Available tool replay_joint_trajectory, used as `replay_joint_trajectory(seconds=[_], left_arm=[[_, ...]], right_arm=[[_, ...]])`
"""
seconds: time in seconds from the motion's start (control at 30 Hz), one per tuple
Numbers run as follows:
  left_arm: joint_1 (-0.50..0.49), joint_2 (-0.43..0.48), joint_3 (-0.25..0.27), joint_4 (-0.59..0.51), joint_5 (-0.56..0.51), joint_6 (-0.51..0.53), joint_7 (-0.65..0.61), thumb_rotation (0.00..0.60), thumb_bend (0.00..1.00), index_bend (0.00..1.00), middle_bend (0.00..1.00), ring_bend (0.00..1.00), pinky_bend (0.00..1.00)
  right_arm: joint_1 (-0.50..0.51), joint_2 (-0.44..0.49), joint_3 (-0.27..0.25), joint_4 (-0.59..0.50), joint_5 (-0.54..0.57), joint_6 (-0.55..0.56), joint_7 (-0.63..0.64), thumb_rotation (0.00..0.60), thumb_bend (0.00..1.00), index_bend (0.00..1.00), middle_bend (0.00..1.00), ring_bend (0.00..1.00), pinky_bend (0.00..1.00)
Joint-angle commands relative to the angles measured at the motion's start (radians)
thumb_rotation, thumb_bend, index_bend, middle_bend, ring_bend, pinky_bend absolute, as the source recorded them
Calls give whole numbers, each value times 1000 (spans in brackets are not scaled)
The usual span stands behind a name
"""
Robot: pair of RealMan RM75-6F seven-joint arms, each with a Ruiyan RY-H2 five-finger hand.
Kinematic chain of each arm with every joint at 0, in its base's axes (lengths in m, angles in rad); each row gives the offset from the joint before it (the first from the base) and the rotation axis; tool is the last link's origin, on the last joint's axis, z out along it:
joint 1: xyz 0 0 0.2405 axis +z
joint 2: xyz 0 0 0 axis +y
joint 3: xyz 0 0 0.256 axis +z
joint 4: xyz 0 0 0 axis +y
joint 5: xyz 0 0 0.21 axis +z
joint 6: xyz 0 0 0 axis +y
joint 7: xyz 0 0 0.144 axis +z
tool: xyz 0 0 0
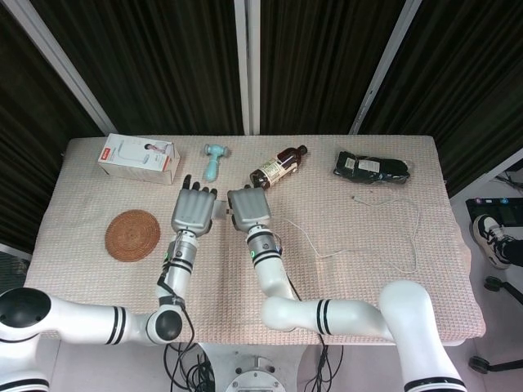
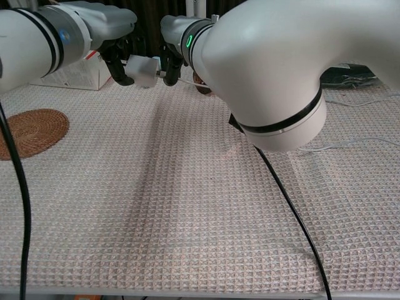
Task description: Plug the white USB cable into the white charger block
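Observation:
The white charger block [image 2: 142, 70] is off the table, held in my left hand [image 2: 119, 57]. In the head view the charger block [image 1: 219, 210] shows as a small white piece between my left hand [image 1: 194, 211] and my right hand [image 1: 249, 208]. My right hand [image 2: 173, 59] pinches the plug end of the white USB cable [image 2: 185, 81] right against the block's side. How far the plug sits in the block is hidden by the fingers. The rest of the USB cable [image 1: 359, 249] trails right over the cloth and loops up towards the back.
Along the back of the table lie a white box [image 1: 139, 158], a teal tool [image 1: 214, 161], a brown bottle [image 1: 278, 166] and a black pouch [image 1: 372, 167]. A woven coaster [image 1: 132, 234] sits at the left. My right forearm [image 2: 269, 69] fills the chest view's upper right.

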Motion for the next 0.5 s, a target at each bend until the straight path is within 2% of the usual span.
replay_joint_trajectory(seconds=[0.03,0.5], left_arm=[[-2,-3,4,4,4,4,10,600,324,429,411,208,95],[-10,-21,-7,14,-2,12,39,600,324,429,411,208,96]], right_arm=[[5,-2,5,-1,6,6,-5,600,353,664,547,311,83],[20,-24,15,16,20,27,-14,600,353,661,547,311,83]])
